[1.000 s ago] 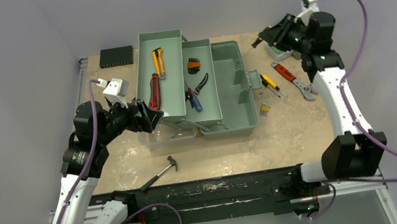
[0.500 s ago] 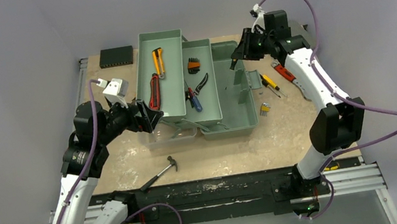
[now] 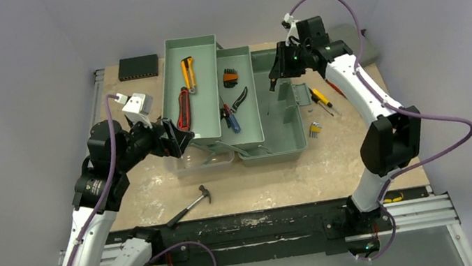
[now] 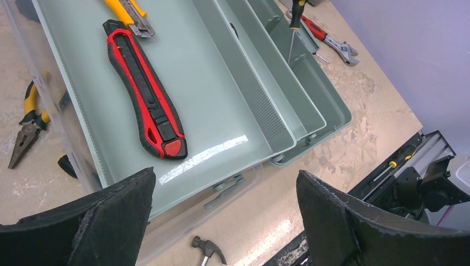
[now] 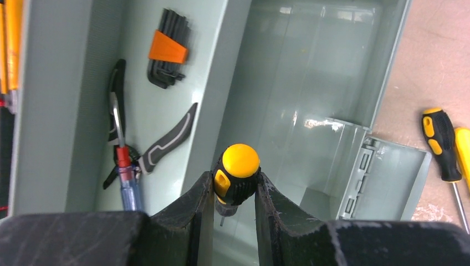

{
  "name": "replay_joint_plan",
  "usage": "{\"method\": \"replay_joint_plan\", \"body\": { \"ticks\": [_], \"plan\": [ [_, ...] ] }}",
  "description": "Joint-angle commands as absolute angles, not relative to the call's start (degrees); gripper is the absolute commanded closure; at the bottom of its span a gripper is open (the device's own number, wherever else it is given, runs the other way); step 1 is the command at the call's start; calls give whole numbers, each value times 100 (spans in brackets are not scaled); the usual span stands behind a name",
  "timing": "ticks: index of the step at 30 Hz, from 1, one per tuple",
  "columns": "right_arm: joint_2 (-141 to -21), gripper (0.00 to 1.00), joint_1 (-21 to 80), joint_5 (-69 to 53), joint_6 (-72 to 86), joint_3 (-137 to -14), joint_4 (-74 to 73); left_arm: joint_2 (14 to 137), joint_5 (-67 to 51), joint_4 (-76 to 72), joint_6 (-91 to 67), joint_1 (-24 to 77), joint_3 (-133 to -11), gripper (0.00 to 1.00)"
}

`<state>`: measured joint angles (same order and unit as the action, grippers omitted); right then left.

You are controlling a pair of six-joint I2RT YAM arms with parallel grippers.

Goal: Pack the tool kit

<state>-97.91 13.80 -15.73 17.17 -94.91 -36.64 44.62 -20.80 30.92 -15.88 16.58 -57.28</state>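
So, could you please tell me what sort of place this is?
Probably a robotics lab cell: plain grey walls, a left arm and right arm bolted to a worn table, an open toolbox.

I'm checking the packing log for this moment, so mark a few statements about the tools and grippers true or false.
1. The right gripper is shut on a yellow-and-black-handled screwdriver. True.
2. The left gripper grips the red-and-black utility knife. False: it is open; the knife lies loose in the wide sage-green tray.
3. The small black hammer lies inside the sage-green plastic toolbox. False: it lies on the table in front.
4. The black hex key set in an orange holder lies in the narrower tray. True.
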Motion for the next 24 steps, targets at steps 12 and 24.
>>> {"method": "replay_joint_plan", "body": {
  "ticks": [12, 24],
  "plan": [
    [-10374, 100, 1468, -2667, 1340, -9199, -4000, 4457, -2188, 2900, -1606, 1684, -5792, 6],
    [-9331, 35, 1461, -2202, 1422, -8580, -3557, 4516, -2201, 2880, -1626, 1700, -5785, 6]
  ]
}}
